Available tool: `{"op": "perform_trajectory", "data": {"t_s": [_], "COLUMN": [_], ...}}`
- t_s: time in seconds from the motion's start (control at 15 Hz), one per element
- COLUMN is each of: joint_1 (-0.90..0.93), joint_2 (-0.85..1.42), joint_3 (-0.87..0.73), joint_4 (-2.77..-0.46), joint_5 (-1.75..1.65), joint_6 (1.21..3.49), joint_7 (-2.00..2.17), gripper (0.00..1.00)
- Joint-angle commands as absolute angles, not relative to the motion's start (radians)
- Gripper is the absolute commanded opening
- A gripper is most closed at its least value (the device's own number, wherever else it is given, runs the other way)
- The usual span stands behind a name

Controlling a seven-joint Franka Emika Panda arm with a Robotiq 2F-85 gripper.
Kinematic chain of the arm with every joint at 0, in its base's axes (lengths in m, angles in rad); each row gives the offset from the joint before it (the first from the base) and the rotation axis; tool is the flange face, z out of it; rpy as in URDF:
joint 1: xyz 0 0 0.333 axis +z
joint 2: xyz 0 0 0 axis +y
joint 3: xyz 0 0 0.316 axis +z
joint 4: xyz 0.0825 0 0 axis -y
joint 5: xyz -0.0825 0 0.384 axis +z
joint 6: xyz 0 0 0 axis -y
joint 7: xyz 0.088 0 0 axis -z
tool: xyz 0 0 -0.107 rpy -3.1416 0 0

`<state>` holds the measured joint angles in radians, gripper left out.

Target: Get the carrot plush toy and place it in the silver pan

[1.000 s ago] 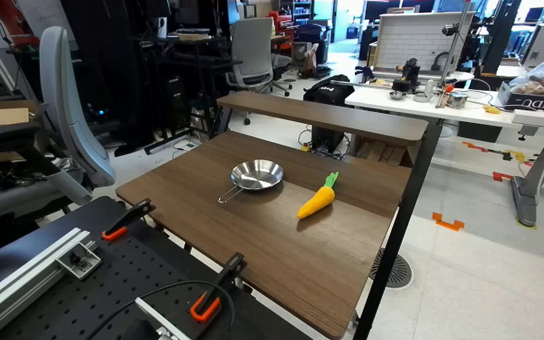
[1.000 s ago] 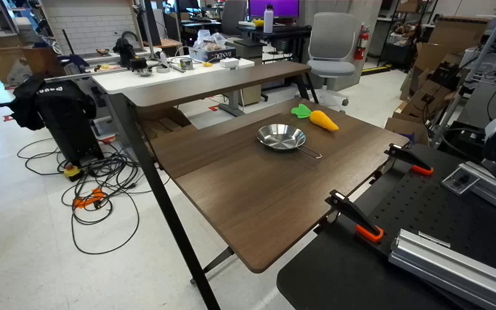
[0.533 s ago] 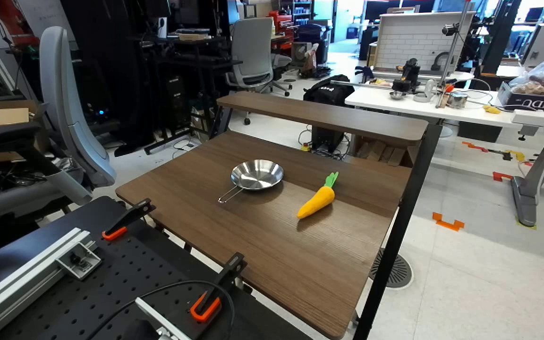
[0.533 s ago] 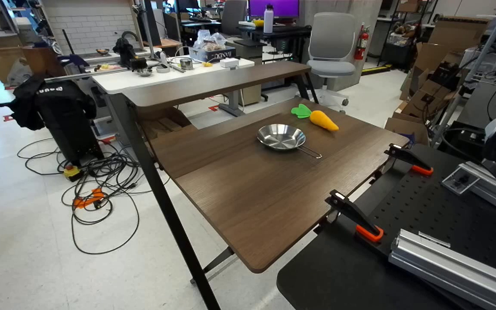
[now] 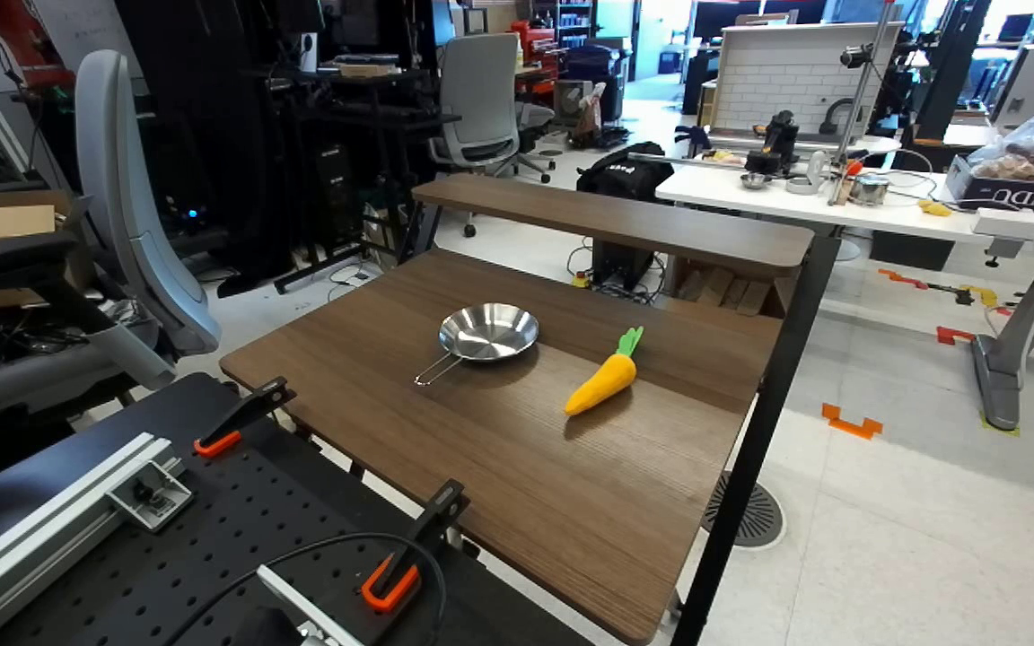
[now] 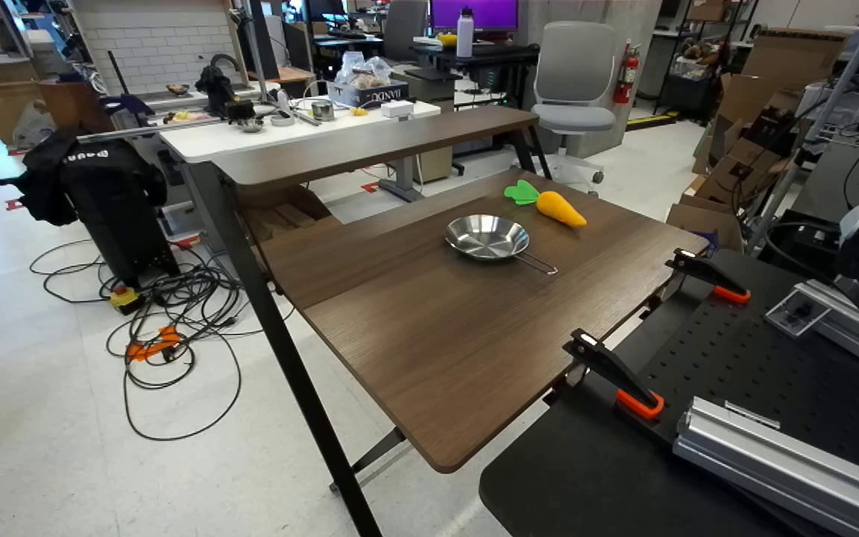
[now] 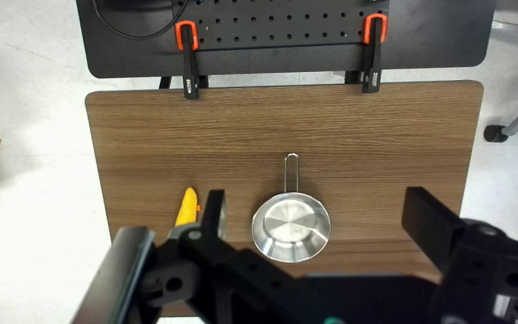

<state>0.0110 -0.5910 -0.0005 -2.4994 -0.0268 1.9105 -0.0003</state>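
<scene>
Hand [image 7: 316,211]: fingers [image 7: 216,209] stand wide apart in the wrist view.
Silver pan [image 7: 291,225]: stands upright on the wood-grain counter [image 7: 331,121]; its bare metal floor shows.
Carrot plush toy [image 5: 605,381]: lies on the counter, outside the pan and apart from it; whole in both exterior views, partly hidden behind the hand in the wrist view.
Lettered box [image 5: 984,190]: stands on the white table [image 5: 732,199]; a clear plastic bag [image 5: 1029,136] rises from it, contents indistinct.
</scene>
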Motion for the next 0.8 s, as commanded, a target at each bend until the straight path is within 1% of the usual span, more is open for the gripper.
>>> {"op": "perform_trajectory", "data": {"t_s": [0.0,0.33,0.73], "joint_1": [0.008,0.012,-0.011], "joint_2": [-0.591,-0.588,-0.544], "joint_3": [0.002,0.000,-0.023], "joint_4": [-2.497,-2.499,-2.548], "joint_5": [-0.025,-0.024,-0.051], "joint_6": [1.908,1.906,1.961], "joint_7": [-0.001,-0.010,-0.026], "gripper": [1.00,1.00,1.00]}}
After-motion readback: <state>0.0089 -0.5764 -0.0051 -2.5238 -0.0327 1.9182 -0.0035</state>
